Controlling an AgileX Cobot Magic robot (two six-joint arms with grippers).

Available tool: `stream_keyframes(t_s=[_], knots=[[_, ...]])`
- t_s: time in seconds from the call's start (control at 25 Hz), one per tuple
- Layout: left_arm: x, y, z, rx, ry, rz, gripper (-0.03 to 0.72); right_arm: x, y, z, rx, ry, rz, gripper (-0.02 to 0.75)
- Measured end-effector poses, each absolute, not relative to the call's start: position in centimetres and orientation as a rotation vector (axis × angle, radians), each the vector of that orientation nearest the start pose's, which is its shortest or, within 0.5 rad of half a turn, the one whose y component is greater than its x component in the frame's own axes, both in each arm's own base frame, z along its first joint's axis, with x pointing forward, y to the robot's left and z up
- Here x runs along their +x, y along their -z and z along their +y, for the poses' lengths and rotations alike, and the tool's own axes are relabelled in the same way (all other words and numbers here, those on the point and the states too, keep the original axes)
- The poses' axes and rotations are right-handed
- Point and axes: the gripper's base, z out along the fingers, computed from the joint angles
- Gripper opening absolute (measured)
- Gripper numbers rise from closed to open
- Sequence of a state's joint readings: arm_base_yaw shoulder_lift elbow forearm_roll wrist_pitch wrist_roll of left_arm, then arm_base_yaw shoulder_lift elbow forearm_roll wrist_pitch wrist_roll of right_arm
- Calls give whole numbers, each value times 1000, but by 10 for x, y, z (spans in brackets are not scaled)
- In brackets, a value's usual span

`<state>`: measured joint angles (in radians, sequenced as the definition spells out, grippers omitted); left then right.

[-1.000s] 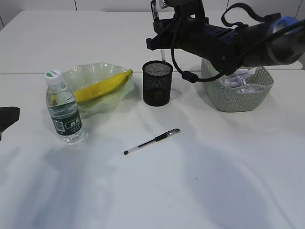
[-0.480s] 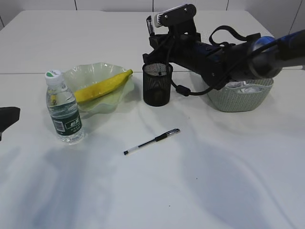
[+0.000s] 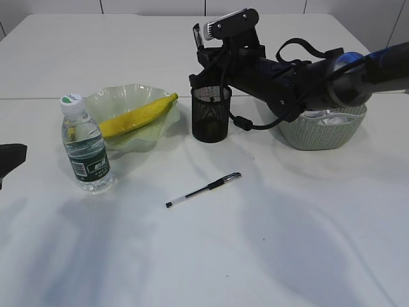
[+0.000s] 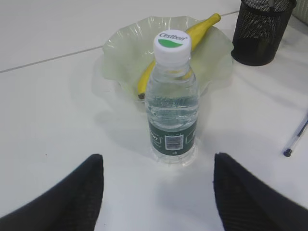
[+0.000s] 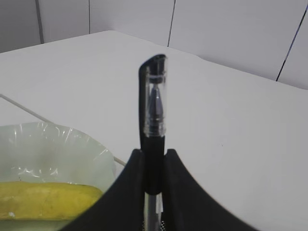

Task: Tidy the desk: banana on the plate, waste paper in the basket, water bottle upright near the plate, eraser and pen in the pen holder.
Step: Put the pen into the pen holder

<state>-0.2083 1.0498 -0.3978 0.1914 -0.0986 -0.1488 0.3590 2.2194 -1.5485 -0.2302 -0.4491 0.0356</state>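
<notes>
A pen (image 5: pixel 153 130) stands capped end up, pinched tight between the right fingers (image 5: pixel 149 180), right over the black mesh holder (image 3: pixel 211 112). The right arm (image 3: pixel 300 77) stretches in from the right side, across the basket (image 3: pixel 323 131) with crumpled paper (image 3: pixel 319 115) in it. A second pen (image 3: pixel 204 189) lies flat on the white worktop (image 3: pixel 255 243), in front of the holder and well apart from it. To the left of the holder, the banana (image 3: pixel 137 115) rests in the pale green plate (image 3: pixel 124 96). Just in front of the plate, the bottle (image 4: pixel 172 98) stands upright, white cap on. The left fingers (image 4: pixel 65 192) are spread wide, empty, well above the worktop on the near side of the bottle, not touching it. Can't make out the eraser from here.
</notes>
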Motion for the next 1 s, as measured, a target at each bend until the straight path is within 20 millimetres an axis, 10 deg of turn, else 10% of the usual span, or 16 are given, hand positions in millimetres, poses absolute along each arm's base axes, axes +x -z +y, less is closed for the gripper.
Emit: stream_keyframes(t_s=[1.0], knots=[[193,-230,-43,267,123,2023,508,477,-189,189,-525,-225,1639,251]])
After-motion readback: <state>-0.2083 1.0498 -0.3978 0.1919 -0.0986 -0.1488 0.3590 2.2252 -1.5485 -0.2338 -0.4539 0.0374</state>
